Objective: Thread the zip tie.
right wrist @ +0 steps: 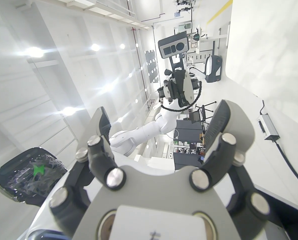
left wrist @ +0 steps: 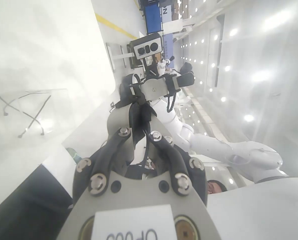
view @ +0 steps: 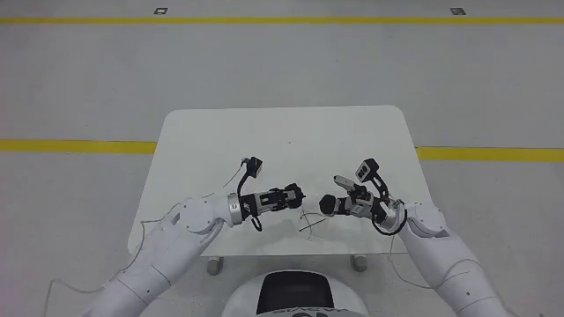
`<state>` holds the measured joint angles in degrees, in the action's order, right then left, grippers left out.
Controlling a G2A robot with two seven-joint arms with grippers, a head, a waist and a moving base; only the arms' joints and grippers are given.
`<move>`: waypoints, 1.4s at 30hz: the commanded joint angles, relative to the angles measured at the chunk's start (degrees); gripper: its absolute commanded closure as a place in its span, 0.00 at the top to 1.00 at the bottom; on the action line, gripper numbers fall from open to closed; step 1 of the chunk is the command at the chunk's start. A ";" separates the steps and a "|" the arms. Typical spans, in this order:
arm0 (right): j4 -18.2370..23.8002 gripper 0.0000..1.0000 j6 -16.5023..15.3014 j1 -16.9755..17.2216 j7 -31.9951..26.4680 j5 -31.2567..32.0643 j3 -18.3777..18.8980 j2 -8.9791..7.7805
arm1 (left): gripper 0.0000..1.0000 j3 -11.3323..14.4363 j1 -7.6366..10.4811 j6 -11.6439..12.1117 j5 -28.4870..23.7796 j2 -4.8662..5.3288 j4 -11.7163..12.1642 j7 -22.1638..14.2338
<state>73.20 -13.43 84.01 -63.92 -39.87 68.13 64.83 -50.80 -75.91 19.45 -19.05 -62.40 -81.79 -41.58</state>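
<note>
The left gripper point(left wrist: 139, 108) is hovering above the table point(view: 282, 132) with its jaws drawn together, pad to pad or very nearly. I cannot tell whether a thin strap is pinched between them. Facing it, tip to tip and a little apart, the right gripper point(right wrist: 161, 116) is standing wide open and carrying nothing. The zip ties point(left wrist: 33, 119) are lying loose on the table, several thin dark straps crossing one another. They are lying below the gap between the two grippers, a little toward the robot's side of both. Judging from this, the work is sitting at its very start: a tie is waiting to be picked up before any threading can begin. To do that well, the open right gripper should be coming down over a strap where it runs clear of the crossings, so that only one is lifted. It should be closing across the flat width near the head, leaving the slot exposed. The other gripper would then be taking the tail close behind its tip, keeping the free end short and stiff rather than drooping. With both ends so thin, the approach should be slow and squarely lined up with the slot, since a skewed tip is likely to glance off the head.
</note>
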 commanded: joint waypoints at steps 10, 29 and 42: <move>0.00 1.00 0.00 0.00 0.00 0.00 0.00 0.00 | 0.00 -2.54 -1.52 0.03 -1.97 -0.70 -1.22 -1.18; 0.00 1.00 0.00 0.00 0.00 0.00 0.00 0.00 | 0.00 -7.31 -2.06 0.03 0.22 -0.72 3.54 -0.99; 2.78 1.00 4.12 -0.72 3.04 8.53 0.31 -0.71 | 0.00 -10.91 -2.60 0.03 -6.41 -1.72 4.38 -5.33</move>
<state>75.23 -10.71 83.33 -61.17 -34.04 68.25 64.34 -61.70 -78.50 19.48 -25.41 -64.10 -77.40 -46.93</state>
